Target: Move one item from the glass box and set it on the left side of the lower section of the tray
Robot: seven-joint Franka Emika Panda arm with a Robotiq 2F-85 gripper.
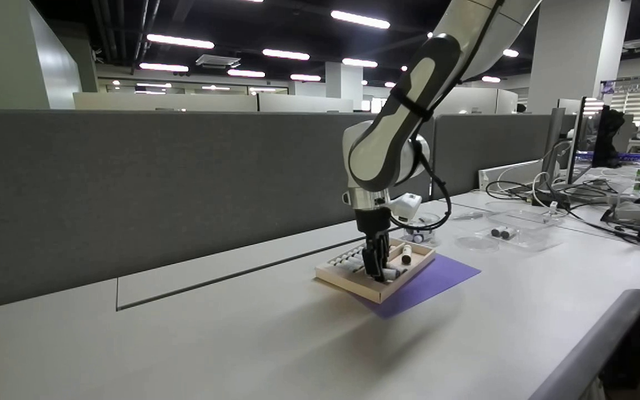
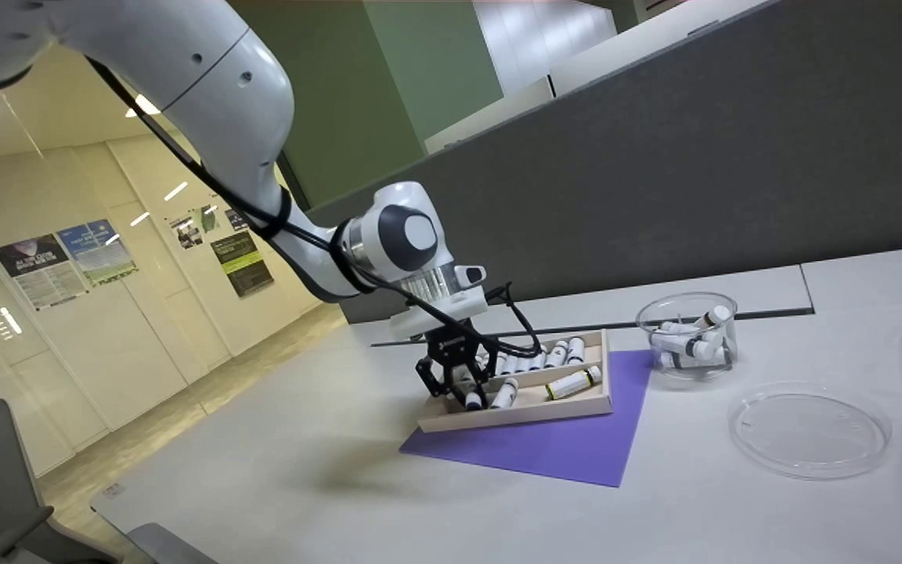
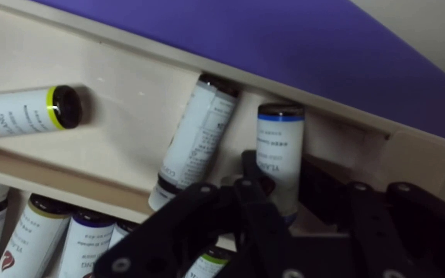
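My gripper [image 1: 376, 271] is down inside the front section of the light wooden tray [image 2: 545, 413], at its end away from the clear containers. It also shows in an exterior view [image 2: 455, 390] and the wrist view [image 3: 278, 175]. Its fingers close around a white bottle with a blue band [image 3: 280, 135]. I cannot tell whether that bottle touches the tray floor. A second bottle [image 3: 199, 131] lies slanted beside it. A yellow-banded bottle [image 2: 574, 384] lies further along. A round clear container [image 2: 687, 296] and a low clear box [image 1: 536, 240] hold bottles; which is the glass box is unclear.
The tray's rear section holds a row of bottles [image 3: 29, 235] behind a divider. A purple sheet [image 2: 568, 458] lies under the tray. A round clear lid [image 2: 811, 431] lies on the table. A grey partition [image 1: 186, 194] stands behind. Cables [image 1: 525, 194] lie further off.
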